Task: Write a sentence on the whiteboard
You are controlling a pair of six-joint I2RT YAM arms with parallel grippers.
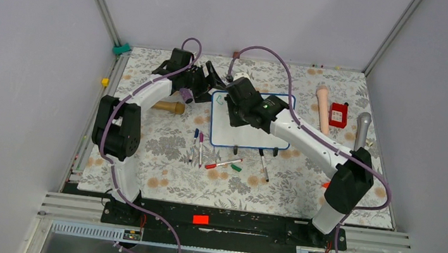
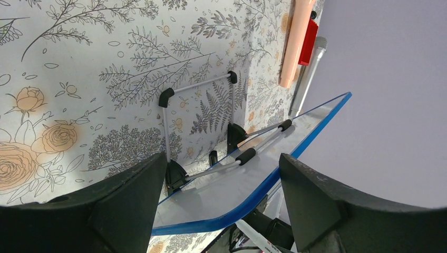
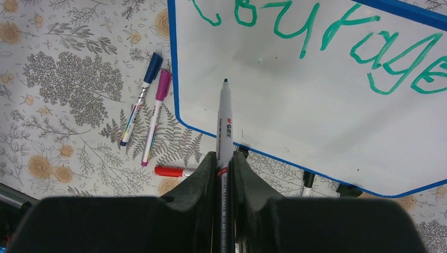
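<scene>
Table cover (image 1: pixel 158 176): floral-print cloth over the whole work surface.
Wooden handle (image 1: pixel 169 106): lies at the left, beside the left arm.
Left gripper (image 1: pixel 204 80): at the whiteboard's far left corner. In the left wrist view its fingers (image 2: pixel 132 200) stand wide apart with the board's blue edge between them, and no contact shows.
Loose pens (image 1: pixel 197 144): a blue-capped (image 3: pixel 139 100) and a magenta-capped one (image 3: pixel 155 118) lie side by side just left of the board, with a red one (image 3: pixel 174 171) nearer the arms.
Whiteboard (image 1: pixel 246 136): mid-table, blue-framed, tilted up on a wire stand (image 2: pixel 197 89) with black feet.
Right gripper (image 1: pixel 241 106): above the board's left part, fingers clamped on a marker (image 3: pixel 225 121).
Marker tip: dark, over blank board below the writing. Whether it touches cannot be told.
Sentence (image 3: pixel 310 31): green handwriting along the board's upper part; "courage" reads in the right wrist view.
Peach cylinder (image 1: pixel 322 109): right of the board.
Red box (image 1: pixel 338 115): just beside it.
Grey cylinder (image 1: pixel 362 129): farthest right.
</scene>
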